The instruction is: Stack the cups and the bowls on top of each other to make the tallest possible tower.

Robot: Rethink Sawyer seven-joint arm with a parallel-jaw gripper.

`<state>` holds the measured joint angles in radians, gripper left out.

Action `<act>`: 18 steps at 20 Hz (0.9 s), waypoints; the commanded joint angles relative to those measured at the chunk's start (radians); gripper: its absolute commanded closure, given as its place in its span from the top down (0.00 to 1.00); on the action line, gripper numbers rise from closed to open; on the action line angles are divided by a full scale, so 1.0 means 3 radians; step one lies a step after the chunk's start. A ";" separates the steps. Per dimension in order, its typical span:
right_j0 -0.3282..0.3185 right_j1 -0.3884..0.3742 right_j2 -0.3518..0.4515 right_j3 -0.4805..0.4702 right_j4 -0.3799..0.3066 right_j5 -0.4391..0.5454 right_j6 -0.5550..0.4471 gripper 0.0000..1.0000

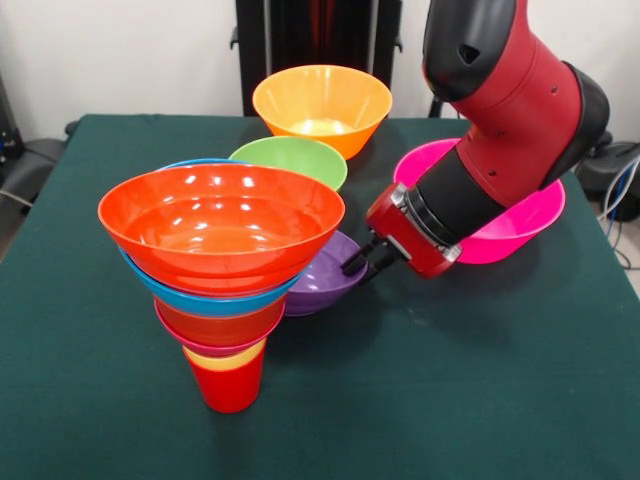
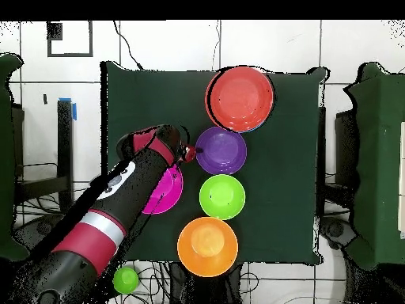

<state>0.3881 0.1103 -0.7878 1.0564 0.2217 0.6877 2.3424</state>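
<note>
The tower [image 1: 222, 290] stands at the table's front left: a red cup [image 1: 228, 388] as base, a yellow rim above it, then pink, orange and blue bowls, with a wide orange-red bowl [image 1: 220, 225] on top. In the overhead view the tower [image 2: 241, 97] is at the top. A purple bowl [image 1: 328, 278] sits on the cloth just behind the tower. My gripper [image 1: 356, 263] is at the purple bowl's right rim; in the overhead view the gripper [image 2: 188, 153] is at the left edge of the purple bowl [image 2: 221, 150]. Green [image 1: 290, 160], orange [image 1: 322, 105] and magenta-pink [image 1: 495, 225] bowls stand loose.
The table [image 1: 450, 400] has a dark green cloth. My arm [image 1: 500, 130] reaches over the magenta-pink bowl [image 2: 166, 198]. The green bowl [image 2: 221, 196] and orange bowl [image 2: 207, 246] line up below the purple one. A small green object [image 2: 126, 279] lies off the table.
</note>
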 commanded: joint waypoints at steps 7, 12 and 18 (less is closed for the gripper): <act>0.0000 -0.0164 0.0320 -0.0133 -0.0255 0.0407 -0.0141 0.00; -0.0013 -0.0221 0.0300 -0.0154 -0.0300 0.0517 -0.0209 0.00; -0.0019 -0.0278 0.0328 -0.0147 -0.0351 0.0610 -0.0223 0.00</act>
<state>0.3881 0.0452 -0.7880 1.0544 0.1814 0.7506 2.3424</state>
